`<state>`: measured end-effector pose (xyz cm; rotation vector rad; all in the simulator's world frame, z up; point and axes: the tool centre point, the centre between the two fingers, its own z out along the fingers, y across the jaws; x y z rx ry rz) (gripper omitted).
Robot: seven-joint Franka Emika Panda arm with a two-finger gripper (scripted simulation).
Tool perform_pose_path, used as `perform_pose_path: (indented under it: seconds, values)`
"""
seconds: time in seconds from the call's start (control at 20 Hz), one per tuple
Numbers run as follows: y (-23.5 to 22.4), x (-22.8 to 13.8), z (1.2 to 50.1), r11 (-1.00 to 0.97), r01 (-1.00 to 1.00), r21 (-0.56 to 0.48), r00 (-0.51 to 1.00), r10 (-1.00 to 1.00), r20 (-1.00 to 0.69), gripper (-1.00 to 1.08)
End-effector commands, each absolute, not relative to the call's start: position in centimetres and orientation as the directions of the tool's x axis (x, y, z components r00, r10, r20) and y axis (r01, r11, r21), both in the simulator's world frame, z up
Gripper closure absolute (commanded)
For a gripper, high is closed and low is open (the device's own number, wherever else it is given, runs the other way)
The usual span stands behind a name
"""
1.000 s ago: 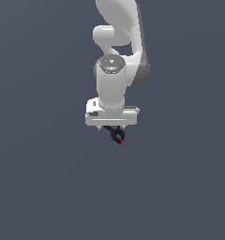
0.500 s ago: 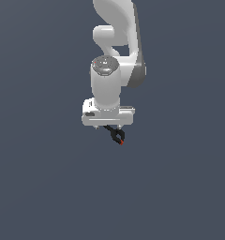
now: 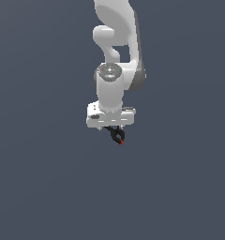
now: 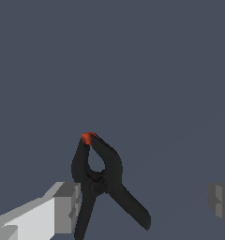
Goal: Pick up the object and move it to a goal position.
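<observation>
The object is a small black clamp (image 4: 98, 180) with a red-orange tip. In the wrist view it lies between the two grey fingers, right beside one fingertip (image 4: 67, 206) and far from the other (image 4: 222, 201). My gripper (image 4: 145, 204) is open, with its jaws wide apart around the clamp. In the exterior view the white hand (image 3: 110, 116) points straight down. The clamp (image 3: 117, 136) shows just below it, with its red tip at the lower end. The fingers themselves are mostly hidden under the hand in that view.
A plain dark grey surface (image 3: 48, 187) fills both views. The white arm (image 3: 116, 47) rises above the hand to the top of the exterior view.
The arm's upper links have shifted and the hand has come down slightly over the clamp. The clamp has stayed in place.
</observation>
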<state>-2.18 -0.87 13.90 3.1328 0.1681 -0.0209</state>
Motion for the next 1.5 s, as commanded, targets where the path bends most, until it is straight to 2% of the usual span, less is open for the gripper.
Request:
perform_pose_path:
  seconds: [0.0, 0.65, 1.1, 1.45]
  values:
    - [-0.4, -3.0, 12.6, -0.989, 0.148, 0.004, 0.989, 0.148, -0.012, -0.92]
    - [2.0, -7.5, 7.3, -0.940, 0.341, 0.001, 0.940, 0.341, -0.001, -0.92]
    - [2.2, -7.8, 6.7, -0.935, 0.354, 0.000, 0.935, 0.354, -0.001, -0.92]
    - [2.2, -8.0, 4.1, -0.935, 0.356, 0.000, 0.935, 0.356, -0.001, -0.92]
